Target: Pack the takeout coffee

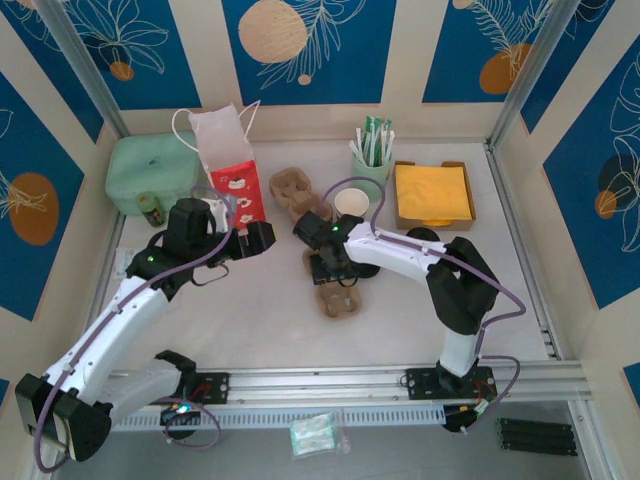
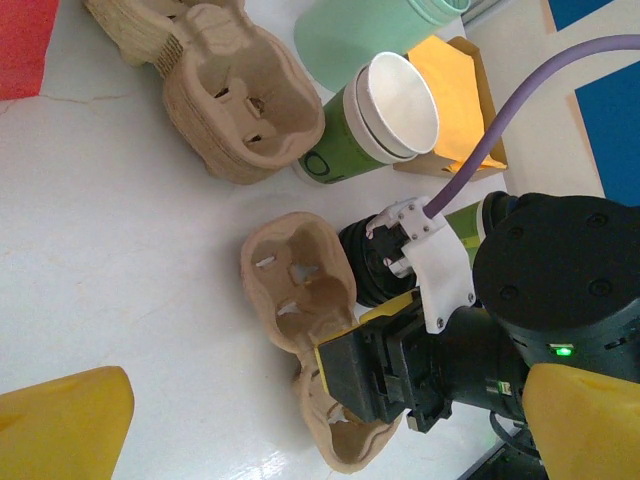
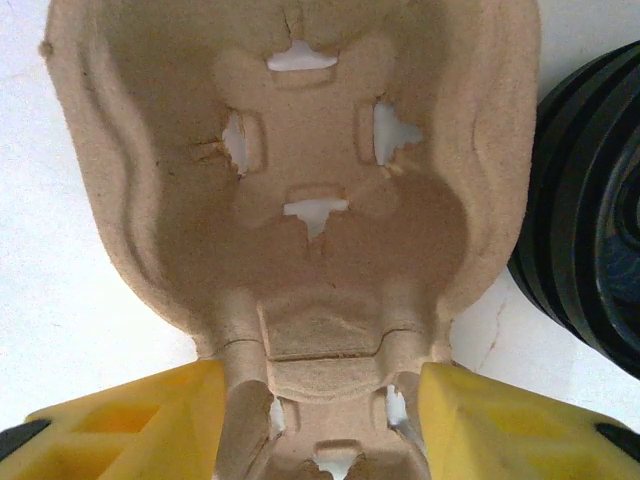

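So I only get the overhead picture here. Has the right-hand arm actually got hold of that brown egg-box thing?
Observer: Yes. The right wrist camera shows the right gripper with its yellow fingers against both sides of the narrow middle of the cup carrier.
Operator: Is anything sitting in it?
Observer: No. The pocket just ahead of the gripper is empty, and the white table shows through the slots in its bottom.
Operator: And the black thing half under the arm?
Observer: From its ribbed edge it looks like a stack of black lids, lying close beside the carrier.
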You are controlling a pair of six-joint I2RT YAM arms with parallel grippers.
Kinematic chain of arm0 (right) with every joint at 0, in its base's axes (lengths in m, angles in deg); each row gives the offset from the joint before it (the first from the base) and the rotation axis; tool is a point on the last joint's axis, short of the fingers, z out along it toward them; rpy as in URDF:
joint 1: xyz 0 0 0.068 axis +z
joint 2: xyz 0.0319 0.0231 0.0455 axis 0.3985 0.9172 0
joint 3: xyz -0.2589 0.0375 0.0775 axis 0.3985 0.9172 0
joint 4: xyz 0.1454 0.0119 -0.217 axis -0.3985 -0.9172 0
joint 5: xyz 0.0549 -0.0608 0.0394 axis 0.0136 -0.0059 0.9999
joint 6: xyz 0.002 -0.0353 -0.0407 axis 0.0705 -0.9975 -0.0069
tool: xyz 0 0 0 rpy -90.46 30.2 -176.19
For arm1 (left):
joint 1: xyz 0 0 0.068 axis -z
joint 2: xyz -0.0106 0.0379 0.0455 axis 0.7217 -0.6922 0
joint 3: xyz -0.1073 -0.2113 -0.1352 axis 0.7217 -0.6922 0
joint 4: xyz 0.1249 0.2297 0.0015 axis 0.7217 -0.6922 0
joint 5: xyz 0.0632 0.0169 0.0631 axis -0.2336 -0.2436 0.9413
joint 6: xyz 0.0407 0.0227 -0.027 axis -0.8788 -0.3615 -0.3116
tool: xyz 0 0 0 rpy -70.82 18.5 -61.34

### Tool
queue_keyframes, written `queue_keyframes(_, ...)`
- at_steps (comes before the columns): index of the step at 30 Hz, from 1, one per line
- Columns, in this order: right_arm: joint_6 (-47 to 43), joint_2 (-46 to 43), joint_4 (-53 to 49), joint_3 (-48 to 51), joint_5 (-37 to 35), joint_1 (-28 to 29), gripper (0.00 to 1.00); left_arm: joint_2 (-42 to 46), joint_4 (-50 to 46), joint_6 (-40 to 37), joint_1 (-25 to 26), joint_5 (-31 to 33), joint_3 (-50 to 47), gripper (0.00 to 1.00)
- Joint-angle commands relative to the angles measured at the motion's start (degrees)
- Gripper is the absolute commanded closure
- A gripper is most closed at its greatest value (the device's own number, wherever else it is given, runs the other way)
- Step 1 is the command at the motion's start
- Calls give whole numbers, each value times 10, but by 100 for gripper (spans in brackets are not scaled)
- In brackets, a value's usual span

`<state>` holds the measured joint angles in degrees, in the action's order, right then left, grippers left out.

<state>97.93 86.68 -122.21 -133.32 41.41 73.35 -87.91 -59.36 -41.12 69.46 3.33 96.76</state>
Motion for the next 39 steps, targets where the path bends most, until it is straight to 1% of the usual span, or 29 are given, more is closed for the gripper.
queue_keyframes(1,-8,10,1,-15,-3,-1,47,7,5,2,3,0,-1,1)
queue_keyframes(9,-15,22,7,-16,-1,-6,51,11,4,2,3,1,0,1)
queue_keyframes(27,-22,49,13,-13,-1,-8,52,10,2,3,3,3,4,1)
queue_keyframes(39,-19,46,16,-6,-2,-8,61,11,1,4,3,3,5,1)
